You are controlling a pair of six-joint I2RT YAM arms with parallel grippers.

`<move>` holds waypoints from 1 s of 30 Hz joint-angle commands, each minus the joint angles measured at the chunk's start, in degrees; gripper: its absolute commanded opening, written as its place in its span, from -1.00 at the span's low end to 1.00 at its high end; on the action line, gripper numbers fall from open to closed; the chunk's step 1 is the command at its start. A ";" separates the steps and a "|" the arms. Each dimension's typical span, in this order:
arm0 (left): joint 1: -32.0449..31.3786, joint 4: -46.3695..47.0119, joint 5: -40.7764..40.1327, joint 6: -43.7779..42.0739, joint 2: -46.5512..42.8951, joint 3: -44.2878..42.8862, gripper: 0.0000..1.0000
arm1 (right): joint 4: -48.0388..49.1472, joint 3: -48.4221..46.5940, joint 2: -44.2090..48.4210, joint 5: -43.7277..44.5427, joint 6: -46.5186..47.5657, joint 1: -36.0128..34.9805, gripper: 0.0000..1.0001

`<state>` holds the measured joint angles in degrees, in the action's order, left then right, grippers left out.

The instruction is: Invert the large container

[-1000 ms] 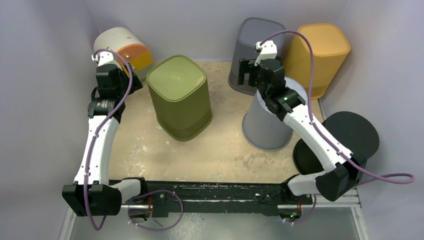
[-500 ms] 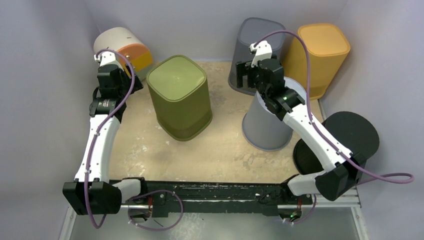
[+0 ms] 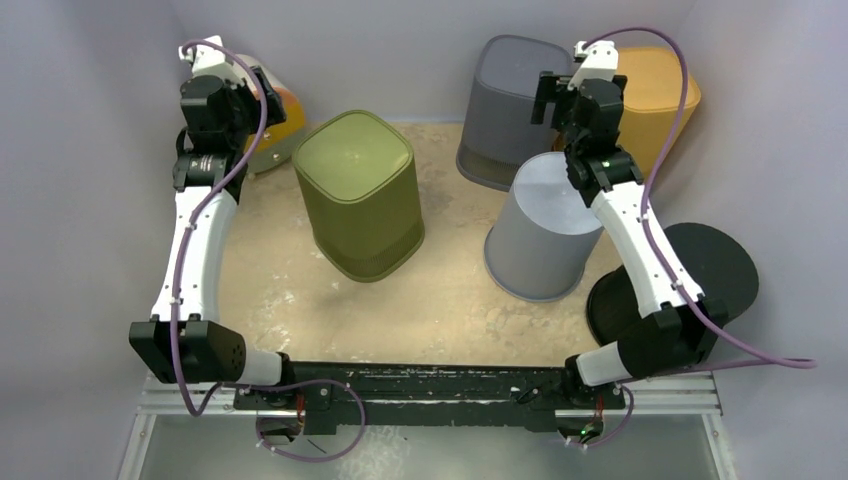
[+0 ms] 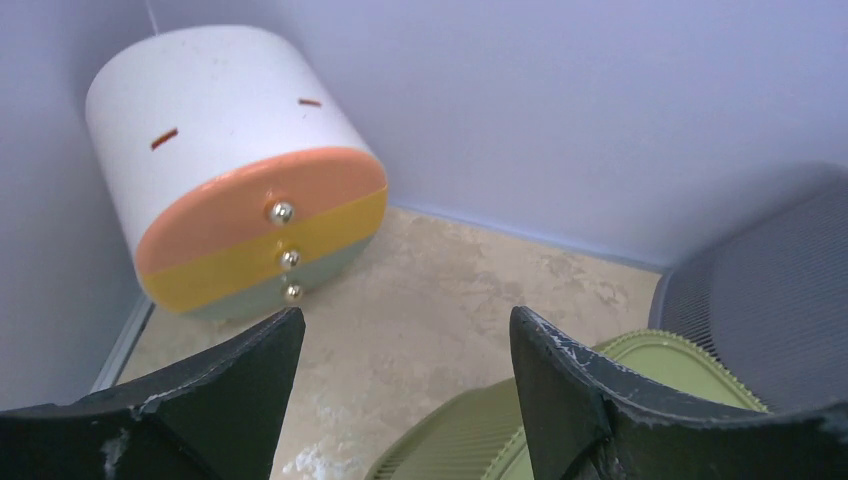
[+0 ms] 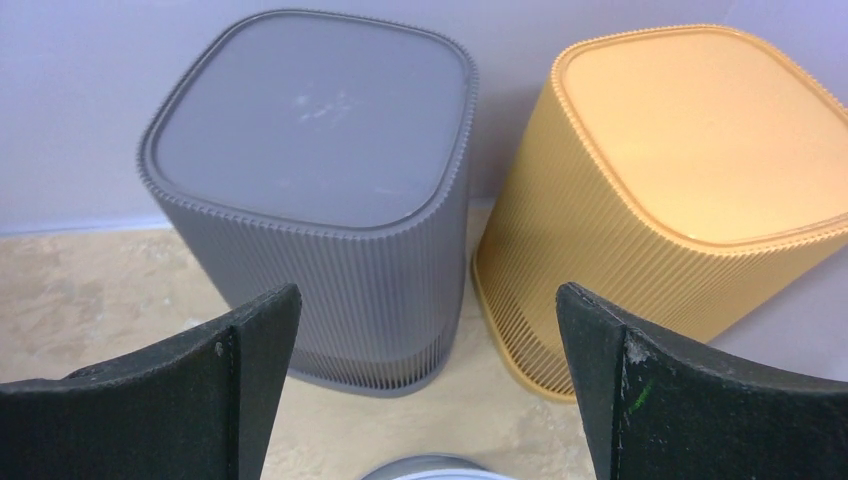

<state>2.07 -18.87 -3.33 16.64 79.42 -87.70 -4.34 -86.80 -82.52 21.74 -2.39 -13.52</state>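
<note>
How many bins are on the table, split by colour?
Olive green ribbed bin: 1
Dark grey ribbed bin: 1
Yellow ribbed bin: 1
Light grey round bin: 1
Black round bin: 1
White bin with striped end, lying on its side: 1
Total: 6
</note>
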 commanded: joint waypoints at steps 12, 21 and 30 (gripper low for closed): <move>-0.30 6.57 4.95 -2.41 2.26 -1.15 0.46 | 4.27 1.00 3.42 -1.92 -1.07 7.49 1.00; -1.69 5.14 1.53 -3.19 1.42 -1.00 0.46 | 3.74 2.60 5.49 -3.53 -1.62 7.63 1.00; -1.70 4.47 0.78 -2.42 0.76 0.17 0.46 | 4.25 4.18 7.05 -6.37 -1.45 7.63 1.00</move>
<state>0.56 -15.59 -1.76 14.76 82.52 -88.18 -2.87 -83.74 -77.91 17.17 -3.49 -5.93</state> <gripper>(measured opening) 0.730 0.998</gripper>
